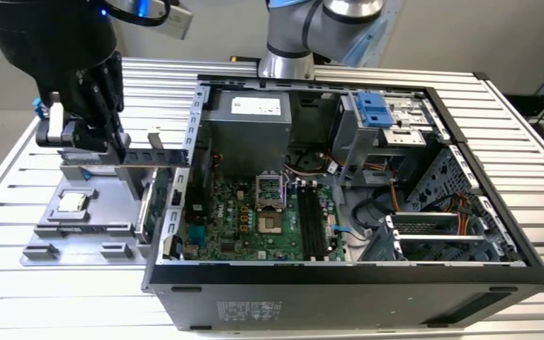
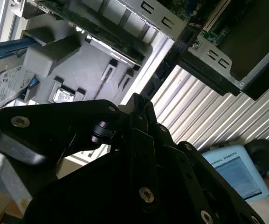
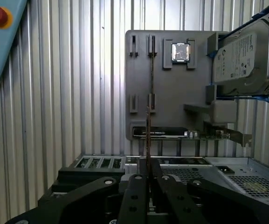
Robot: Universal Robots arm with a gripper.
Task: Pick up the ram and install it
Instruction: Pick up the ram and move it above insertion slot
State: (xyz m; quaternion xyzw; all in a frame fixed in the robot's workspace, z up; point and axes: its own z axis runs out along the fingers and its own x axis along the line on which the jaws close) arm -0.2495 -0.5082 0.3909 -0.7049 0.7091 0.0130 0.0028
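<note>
Jaws: closed on the ram [image 3: 149, 116], which shows edge-on as a thin line running out from the gripper [image 3: 148, 181] in the first wrist view.
Ram position: held above the grey tray [image 1: 40, 248] at the exterior view's left, just beside the case wall [image 1: 195, 131].
Snag risk: one end looks near that wall's rim, so a sideways pass made too low would likely knock it.
Slip risk: the stick is thin and clamped only by its flat faces, so a knock could twist it in the grip.
Seating risk: the black slots [image 1: 312, 221] are narrow, so a tilted stick would probably jam.
</note>
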